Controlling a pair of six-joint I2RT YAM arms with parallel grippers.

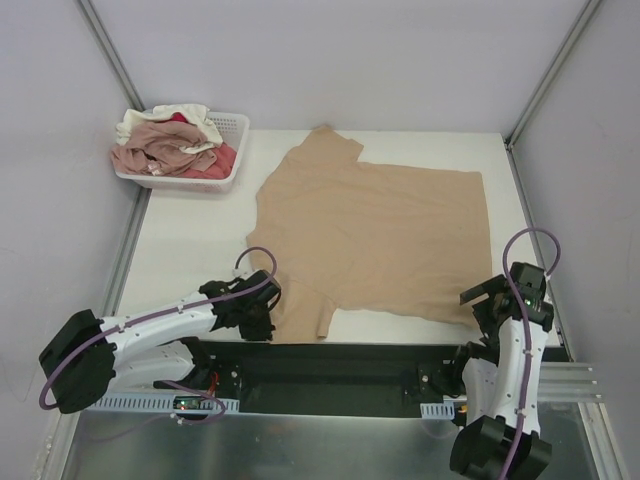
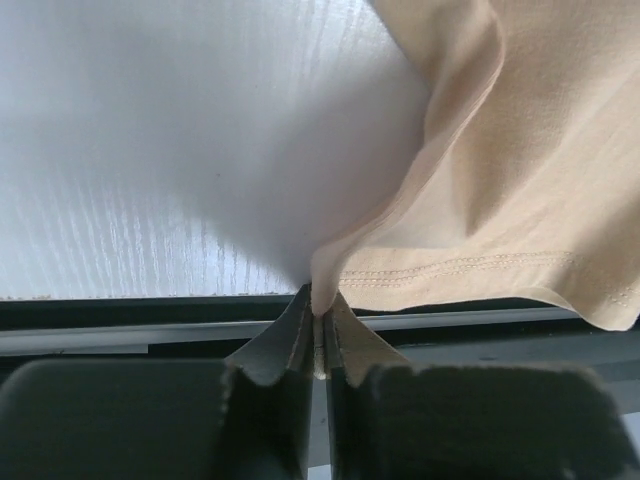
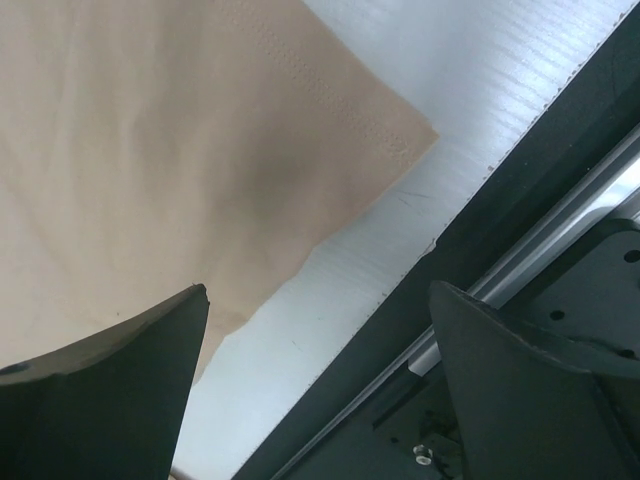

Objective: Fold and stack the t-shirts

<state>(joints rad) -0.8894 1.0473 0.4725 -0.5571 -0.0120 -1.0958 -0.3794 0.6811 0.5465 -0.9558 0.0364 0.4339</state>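
A tan-beige t-shirt [image 1: 370, 235] lies spread flat on the white table. My left gripper [image 1: 262, 318] is at the shirt's near left corner, shut on a pinch of its edge. In the left wrist view the tan cloth [image 2: 500, 180] rises out of the closed fingertips [image 2: 318, 318]. My right gripper [image 1: 478, 303] is open and empty, just above the shirt's near right corner [image 3: 400, 135]. Pink, cream-white and red shirts [image 1: 170, 140] lie heaped in the basket at the far left.
A white lattice basket [image 1: 232, 128] stands at the table's far left corner. The table's near edge [image 3: 400, 290] with a black rail and metal extrusion runs under both grippers. Grey walls and metal posts enclose the table.
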